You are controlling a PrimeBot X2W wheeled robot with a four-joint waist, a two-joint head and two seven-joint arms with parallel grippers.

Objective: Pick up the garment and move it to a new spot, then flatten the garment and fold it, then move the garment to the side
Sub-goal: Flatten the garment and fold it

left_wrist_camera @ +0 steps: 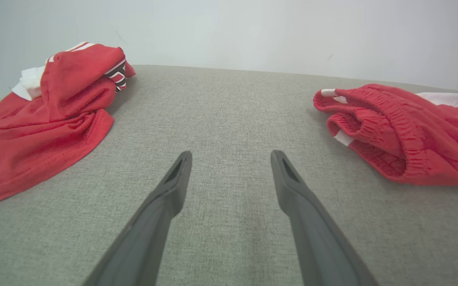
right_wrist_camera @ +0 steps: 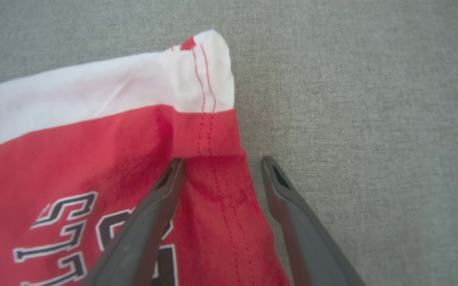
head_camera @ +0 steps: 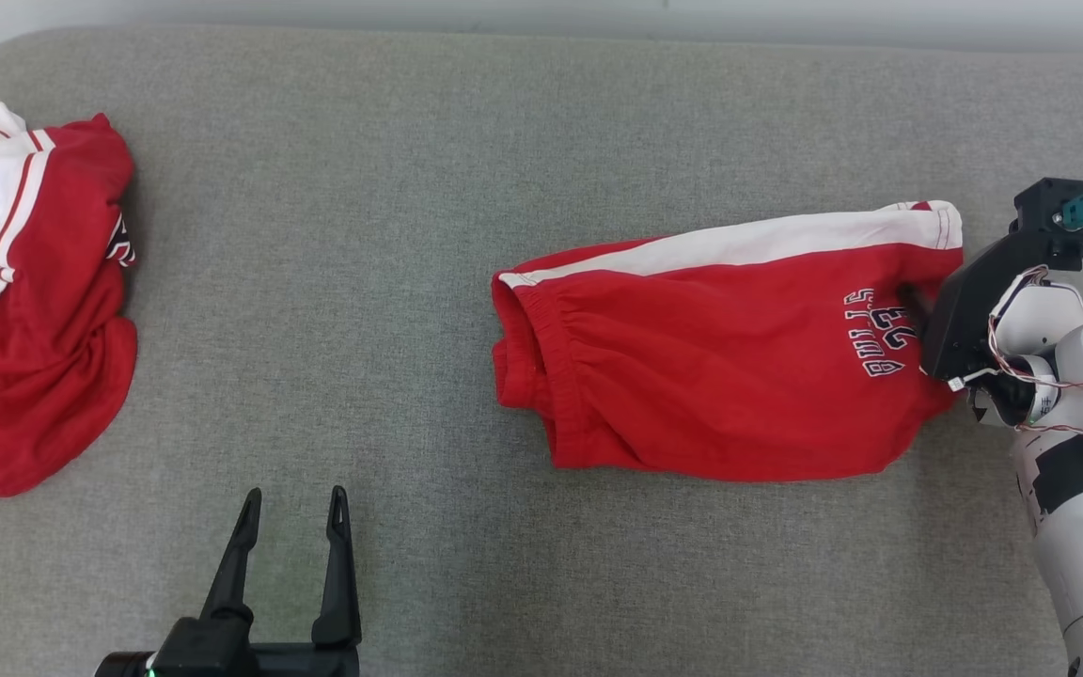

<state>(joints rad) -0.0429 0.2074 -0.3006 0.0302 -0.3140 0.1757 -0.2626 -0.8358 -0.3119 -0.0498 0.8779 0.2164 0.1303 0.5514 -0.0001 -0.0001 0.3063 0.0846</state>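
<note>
The red shorts (head_camera: 720, 376) are seen laid flat on the grey padded surface (head_camera: 391, 188), toward 3 o'clock from the middle of the head view. Their elastic waistband (head_camera: 541, 357) is turned to 9 o'clock and the leg hem (head_camera: 946, 254) to 3 o'clock. A white side stripe (head_camera: 748, 246) runs along the 12 o'clock edge, and dark lettering (head_camera: 880, 334) is printed close to the hem. The right gripper (right_wrist_camera: 222, 161) is held at the hem end, at 3 o'clock, with its jaws spread wide and nothing gripped. In the right wrist view one finger is set over the red cloth and the other over bare surface, so that the hem edge lies between them. Whether the cloth is touched cannot be told. The left gripper (head_camera: 295, 494) is found at 7 o'clock, likewise spread wide and empty, over bare surface and well apart from the shorts. A second red garment (head_camera: 24, 310) with white panels is heaped at 9 o'clock, well apart from both grippers.
</note>
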